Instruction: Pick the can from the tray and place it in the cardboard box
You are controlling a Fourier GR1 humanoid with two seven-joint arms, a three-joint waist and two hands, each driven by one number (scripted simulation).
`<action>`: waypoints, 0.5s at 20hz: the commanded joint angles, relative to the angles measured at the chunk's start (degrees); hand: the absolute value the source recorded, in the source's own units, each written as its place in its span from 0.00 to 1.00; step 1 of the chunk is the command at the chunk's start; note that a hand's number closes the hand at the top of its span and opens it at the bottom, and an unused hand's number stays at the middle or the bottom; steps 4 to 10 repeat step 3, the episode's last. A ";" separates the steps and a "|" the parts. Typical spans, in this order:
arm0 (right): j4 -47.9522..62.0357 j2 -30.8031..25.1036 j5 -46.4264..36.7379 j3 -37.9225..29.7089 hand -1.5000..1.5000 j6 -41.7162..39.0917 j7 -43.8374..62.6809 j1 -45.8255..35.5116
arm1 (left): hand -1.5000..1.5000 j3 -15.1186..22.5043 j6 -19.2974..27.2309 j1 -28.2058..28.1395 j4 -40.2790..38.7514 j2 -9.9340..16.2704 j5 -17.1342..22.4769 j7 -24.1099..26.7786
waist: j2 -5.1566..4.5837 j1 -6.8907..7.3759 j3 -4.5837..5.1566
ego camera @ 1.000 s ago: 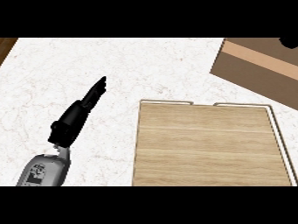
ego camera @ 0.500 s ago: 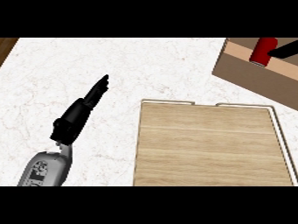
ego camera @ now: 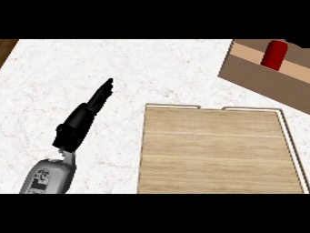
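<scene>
The left hand (ego camera: 83,119) lies over the white marble counter (ego camera: 150,68), just left of the wooden tray (ego camera: 217,154), its fingers straight and pointing up toward the far right, holding nothing; it sits where it was half a second ago. Only a dark part of the right hand shows now at the upper right edge, whereas half a second ago a dark shape lay against the can at the upper right corner. The red can (ego camera: 275,54) now stands upright and alone inside the cardboard box (ego camera: 264,79), which sits beyond the tray's far right corner. The can is well apart from the left hand, up and to the right of it across the tray.
</scene>
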State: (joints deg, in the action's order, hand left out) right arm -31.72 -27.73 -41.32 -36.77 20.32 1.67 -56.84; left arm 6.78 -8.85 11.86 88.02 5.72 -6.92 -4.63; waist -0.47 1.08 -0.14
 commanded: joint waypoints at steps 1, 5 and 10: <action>-2.39 -0.86 9.12 -7.14 0.00 1.09 -7.28 0.92 | 0.50 0.35 1.15 0.27 0.09 -0.73 -1.00 -1.01 | 0.21 -0.66 -0.02; -2.46 -3.06 12.74 -9.67 0.00 -2.10 -9.85 3.71 | 0.50 -0.20 1.11 1.94 0.67 -0.93 -0.45 -2.86 | 0.30 -1.06 0.01; -2.46 -3.06 12.74 -9.67 0.00 -2.10 -9.85 3.71 | 0.50 -0.20 1.11 1.94 0.67 -0.93 -0.45 -2.86 | 0.30 -1.06 0.01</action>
